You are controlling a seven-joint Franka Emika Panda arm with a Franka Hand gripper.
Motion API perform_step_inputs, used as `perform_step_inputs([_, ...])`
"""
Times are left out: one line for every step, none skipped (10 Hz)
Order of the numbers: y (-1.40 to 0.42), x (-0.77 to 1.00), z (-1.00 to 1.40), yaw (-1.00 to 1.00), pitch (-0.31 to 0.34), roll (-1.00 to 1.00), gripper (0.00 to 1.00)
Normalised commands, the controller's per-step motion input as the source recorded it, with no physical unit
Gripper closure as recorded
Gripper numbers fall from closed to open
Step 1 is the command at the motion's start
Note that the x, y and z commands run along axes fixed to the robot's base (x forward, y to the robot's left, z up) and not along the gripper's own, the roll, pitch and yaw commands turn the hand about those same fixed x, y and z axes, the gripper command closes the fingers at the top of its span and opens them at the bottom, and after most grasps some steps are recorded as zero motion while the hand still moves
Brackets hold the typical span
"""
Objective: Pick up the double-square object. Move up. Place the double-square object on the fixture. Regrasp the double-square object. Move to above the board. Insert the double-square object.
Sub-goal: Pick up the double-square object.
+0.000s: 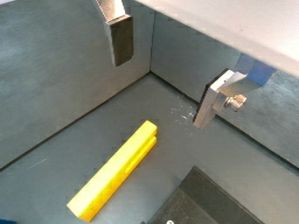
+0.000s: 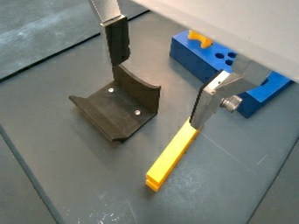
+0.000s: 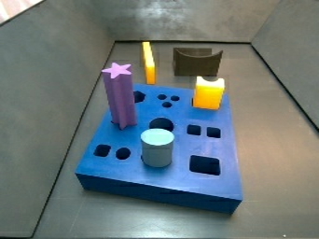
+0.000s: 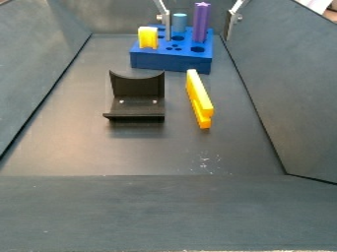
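Note:
The double-square object [image 1: 117,171] is a long yellow two-bar peg lying flat on the dark floor; both side views show it [image 4: 198,96] [image 3: 148,63]. It rests beside the fixture [image 2: 117,109], apart from it. The fixture [image 4: 134,96] is a dark notched bracket. Beyond both stands the blue board [image 4: 171,54] with its shaped holes [image 3: 200,131]. My gripper [image 2: 163,74] hangs open above the floor, over the end of the peg farthest from the board. In both wrist views its fingers [image 1: 121,39] are spread wide with nothing between them.
On the board stand a purple star-topped post [image 3: 118,93], a grey cylinder [image 3: 156,147] and a stubby yellow block [image 3: 208,91]. Grey walls close in the floor on both sides [image 4: 263,79] and at the corner [image 1: 146,70].

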Motion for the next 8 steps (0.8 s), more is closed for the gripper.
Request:
perform_step_inputs([0.00,-0.09,-0.42,0.00,-0.123,-0.20,0.00])
perform_step_inputs([-0.54,-0.57,-1.00,0.14,0.026,0.05,0.00])
perform_step_inputs([-0.54,0.00,-0.90,0.64,0.214,0.19,0.00])
perform_step_inputs([-0.65,0.00,-0.89,0.53,0.150,0.10,0.00])
perform_step_inputs([-0.65,0.05,-0.77,0.28,0.014,-0.09,0.00])
perform_step_inputs([0.00,-0.08,0.00,0.08,0.000,0.00,0.00])
perform_step_inputs([-0.11,0.00,-0.07,0.00,0.000,0.00,0.00])
perform_step_inputs([-0.44,0.15,-0.69,-0.01,0.000,0.00,0.00])
